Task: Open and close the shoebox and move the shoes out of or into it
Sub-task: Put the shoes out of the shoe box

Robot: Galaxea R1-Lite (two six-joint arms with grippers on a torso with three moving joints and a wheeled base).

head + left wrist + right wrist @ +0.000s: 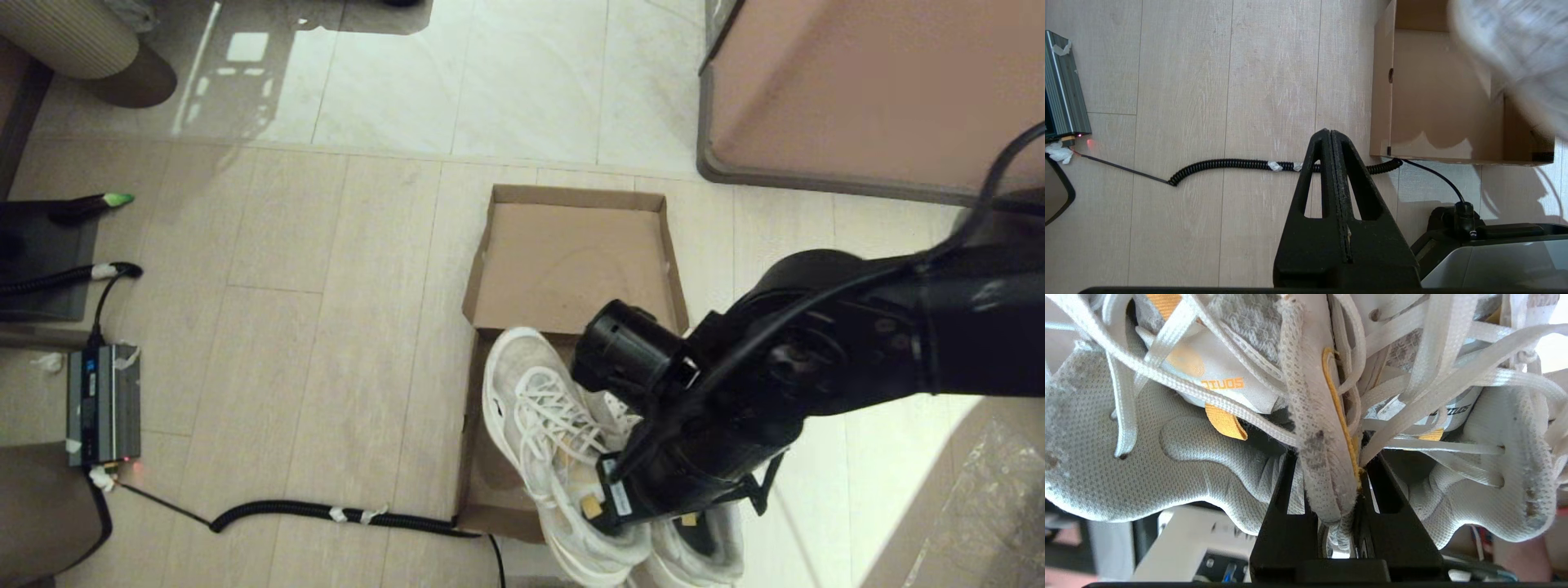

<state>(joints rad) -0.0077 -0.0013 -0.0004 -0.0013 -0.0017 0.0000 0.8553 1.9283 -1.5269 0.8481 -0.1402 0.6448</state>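
The shoes [563, 441] hang side by side above the near end of the open shoebox [571, 261], pinched by the right gripper [1331, 490]; a cable [326, 514] lies left.

Shoes [563, 441]: heels cut off at bottom edge, partly hidden behind right arm [816, 367]; blurred, upper right of left wrist view. Box [571, 269]: lower part hidden under shoes.

White-and-grey mesh shoes [555, 433] with orange tabs — plain brown shoebox [571, 261].
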